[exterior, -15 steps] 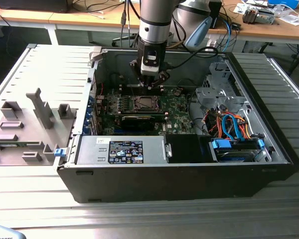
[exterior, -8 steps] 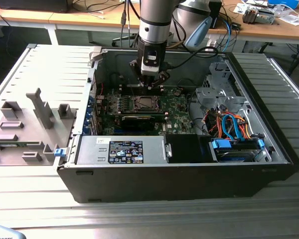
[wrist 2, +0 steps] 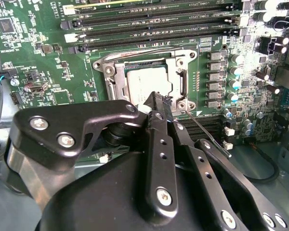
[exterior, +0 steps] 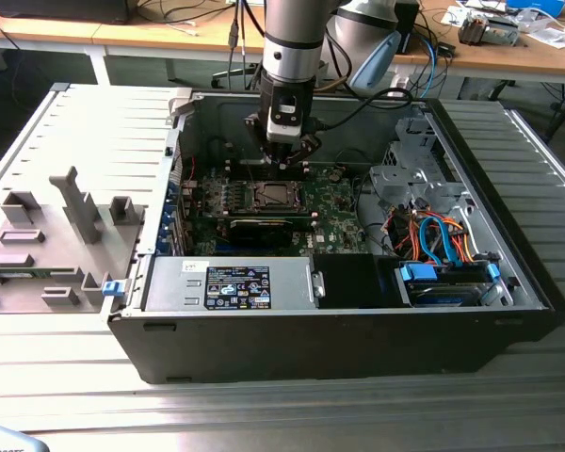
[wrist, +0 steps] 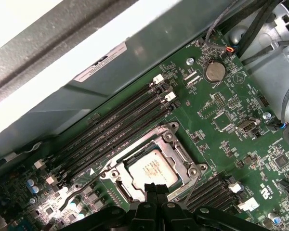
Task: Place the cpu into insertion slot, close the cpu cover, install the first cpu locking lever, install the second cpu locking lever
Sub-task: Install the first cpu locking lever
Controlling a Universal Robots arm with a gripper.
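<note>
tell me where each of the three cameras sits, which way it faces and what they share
Exterior view: off the arm, looking down into the open computer case; the arm and gripper hang above the motherboard.
Second wrist view: on the arm, looking along the black gripper at the cpu under the cpu cover.
First wrist view: on the arm, looking down at the insertion slot, memory slots and case wall; gripper at the frame's edge.
Shared: both wrist views show the cpu seated and the cover down.

Claw (wrist: 154, 188) above covered cpu (wrist: 151, 170)
</note>
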